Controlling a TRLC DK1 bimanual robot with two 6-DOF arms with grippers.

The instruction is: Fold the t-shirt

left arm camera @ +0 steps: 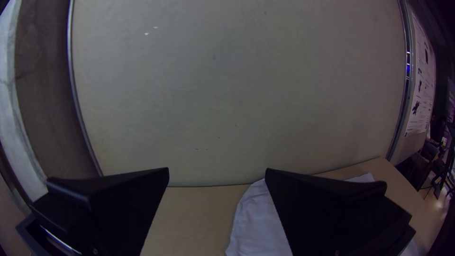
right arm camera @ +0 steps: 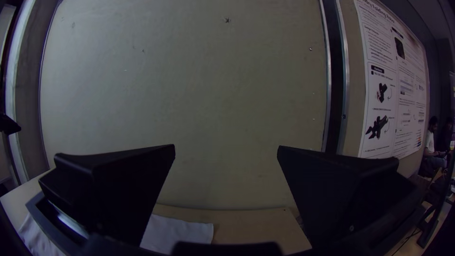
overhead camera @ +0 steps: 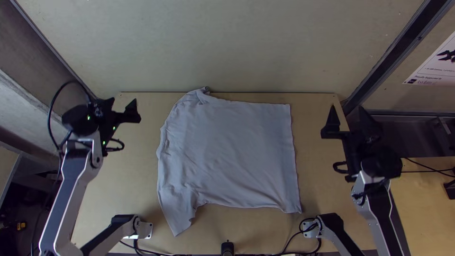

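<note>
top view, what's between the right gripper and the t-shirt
A bare stretch of the light wooden table lies between the right gripper and the near-side-to-far-side edge of the t-shirt, as the top view shows.

Lt wood table [overhead camera: 132, 189]; t-shirt [overhead camera: 227, 151] on it, spread w/ wrinkles, near sleeve [overhead camera: 177, 218] out, far sleeve [overhead camera: 201, 95] prob. bunched.

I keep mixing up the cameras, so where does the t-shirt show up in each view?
Top view: the t-shirt lies mid-picture on the table.
Left wrist view: on both sides of the finger nearer the poster.
Right wrist view: on both sides of the finger farther from the poster.
Shared landmark: that poster.
</note>
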